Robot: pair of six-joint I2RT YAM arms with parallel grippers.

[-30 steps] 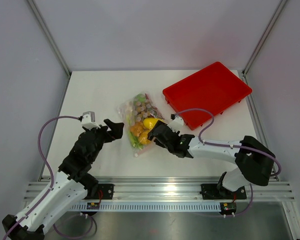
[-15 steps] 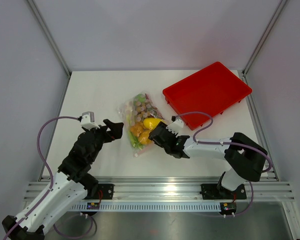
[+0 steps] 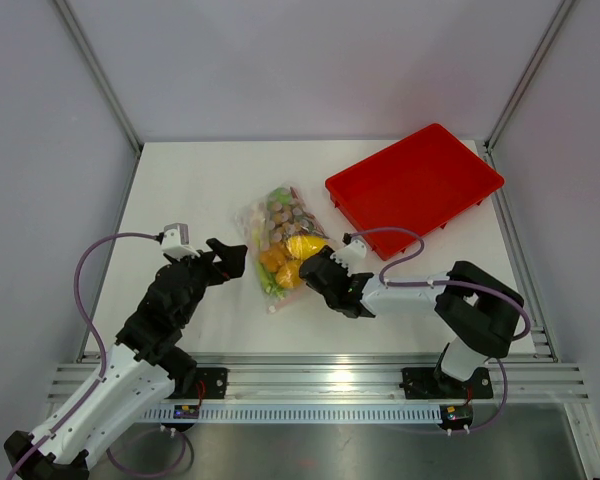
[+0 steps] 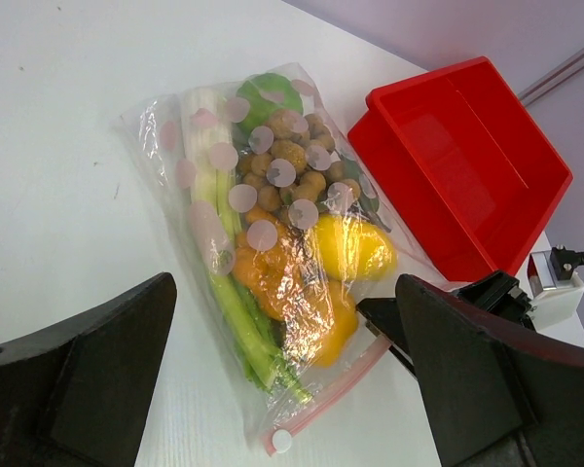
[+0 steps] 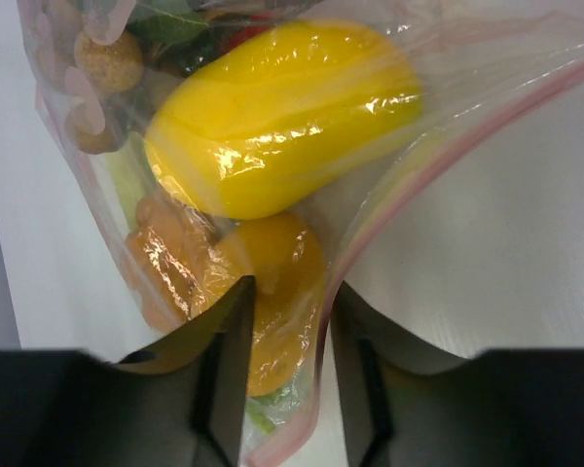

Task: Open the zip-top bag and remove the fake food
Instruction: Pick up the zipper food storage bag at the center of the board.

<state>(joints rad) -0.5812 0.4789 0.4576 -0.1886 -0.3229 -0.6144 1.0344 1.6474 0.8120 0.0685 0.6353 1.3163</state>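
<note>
1. right pincer (image 5: 290,302): lies low on the counter (image 3: 180,190) at the near right corner of the zip-top bag (image 3: 278,245). Straddles the bag's mouth edge, fingers (image 5: 229,375) narrowly apart, with clear film and the pink-red zip strip (image 5: 438,156) running between them. Touches the film on both sides; cannot tell whether clamped tight or only flanking.

2. left pincer (image 3: 236,260): stands spread wide and holds nothing. Points at the bag from the left, just beside it, apart from the plastic.

3. zip-top bag: lies flat on the white counter between the two pincers, zip strip at the near end, crinkled and dotted with pale round marks. Carries a small white tab (image 4: 279,440) at the strip's near left end.

4. fake food (image 4: 292,224): sits wholly inside the bag. Comprises a yellow piece (image 5: 282,117) nearest the right pincer, orange pieces (image 4: 273,277) beside and below it, a green celery stalk (image 4: 238,321) along the left side, tan balls (image 4: 297,161) in the middle, and a green round fruit (image 4: 268,92) at the far end.

5. red tray (image 3: 415,185): rests on the far right of the counter, set askew to its edges, near the bag's far end but apart from it.
</note>
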